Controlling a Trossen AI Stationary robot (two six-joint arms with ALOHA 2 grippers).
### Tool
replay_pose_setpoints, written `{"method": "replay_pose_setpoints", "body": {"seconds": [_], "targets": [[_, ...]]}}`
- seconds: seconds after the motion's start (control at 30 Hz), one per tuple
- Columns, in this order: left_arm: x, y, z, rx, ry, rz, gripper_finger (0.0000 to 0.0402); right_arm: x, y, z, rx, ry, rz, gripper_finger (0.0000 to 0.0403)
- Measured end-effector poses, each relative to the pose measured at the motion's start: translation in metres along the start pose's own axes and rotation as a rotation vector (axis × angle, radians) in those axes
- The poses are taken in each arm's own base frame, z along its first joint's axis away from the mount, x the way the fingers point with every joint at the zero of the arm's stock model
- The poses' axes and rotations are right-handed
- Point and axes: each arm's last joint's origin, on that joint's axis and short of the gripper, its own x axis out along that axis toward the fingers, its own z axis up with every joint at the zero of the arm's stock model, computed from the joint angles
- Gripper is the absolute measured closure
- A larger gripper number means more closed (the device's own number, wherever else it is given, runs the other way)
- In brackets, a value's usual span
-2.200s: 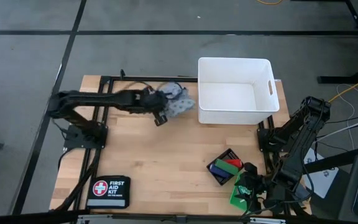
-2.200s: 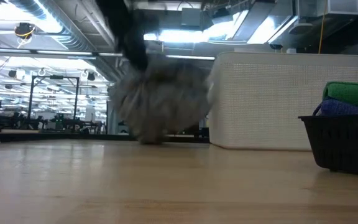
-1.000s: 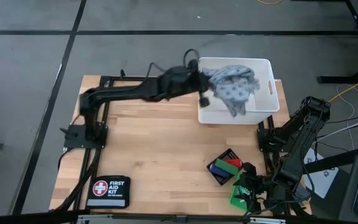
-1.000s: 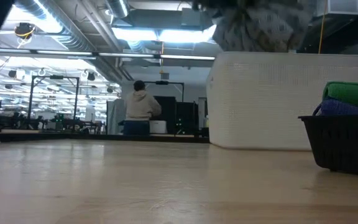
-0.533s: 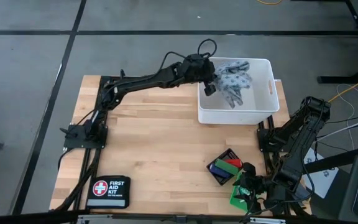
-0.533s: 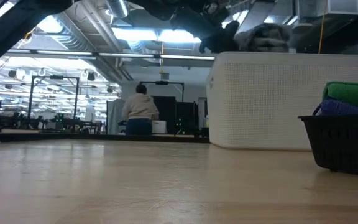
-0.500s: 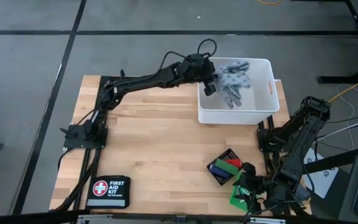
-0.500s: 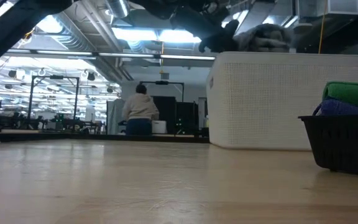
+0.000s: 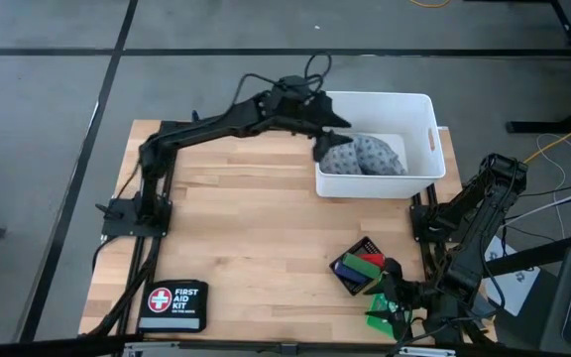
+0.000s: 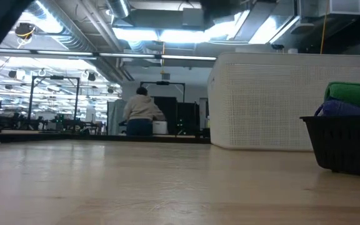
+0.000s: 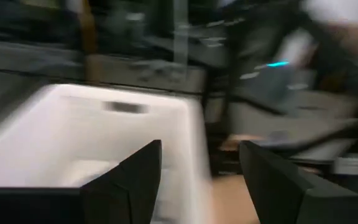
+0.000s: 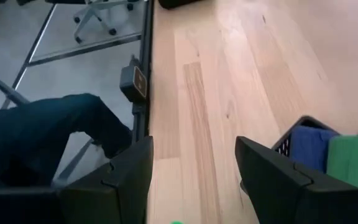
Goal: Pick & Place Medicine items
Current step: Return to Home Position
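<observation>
A blue, a green and a red medicine item lie in a small black basket at the table's near right; the basket also shows in the low view and the right wrist view. My right gripper hovers open just near of it, nothing between its fingers. My left gripper is over the left wall of the white bin, open and empty. A grey patterned soft bundle lies on the bin's floor.
A black first-aid pouch with a red cross lies at the table's near left corner. A green object sits by the right gripper at the near edge. Bare wood spans the table's middle. A person stands far off in the room.
My left gripper has carried the grey bundle over the white bin and let go. The bundle has fallen and now lies on the bin's floor. The gripper has drawn back toward the bin's left wall.
</observation>
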Motion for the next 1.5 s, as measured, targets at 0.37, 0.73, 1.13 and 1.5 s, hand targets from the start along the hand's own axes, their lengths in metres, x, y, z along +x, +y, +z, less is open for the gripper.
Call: {"method": "replay_pose_setpoints", "body": {"seconds": [0.37,0.73,1.13,1.5], "targets": [[-0.105,-0.100,0.026,0.107,0.265,-0.371,0.0191,-0.003,0.015,0.014,-0.347,-0.115,0.139,0.0174],[-0.193,-0.210,0.008,0.253,0.042,-0.446,0.0194,-0.047,-0.011,0.083,-0.705,-0.314,0.601,0.0174],[-0.281,-0.220,-0.105,0.201,-0.171,-0.318,0.0193,-0.097,-0.080,0.066,-0.574,-0.436,0.326,0.0174],[-0.305,-0.221,-0.171,0.192,-0.218,-0.172,0.0196,-0.057,-0.133,-0.014,-0.517,-0.588,0.693,0.0174]]}}
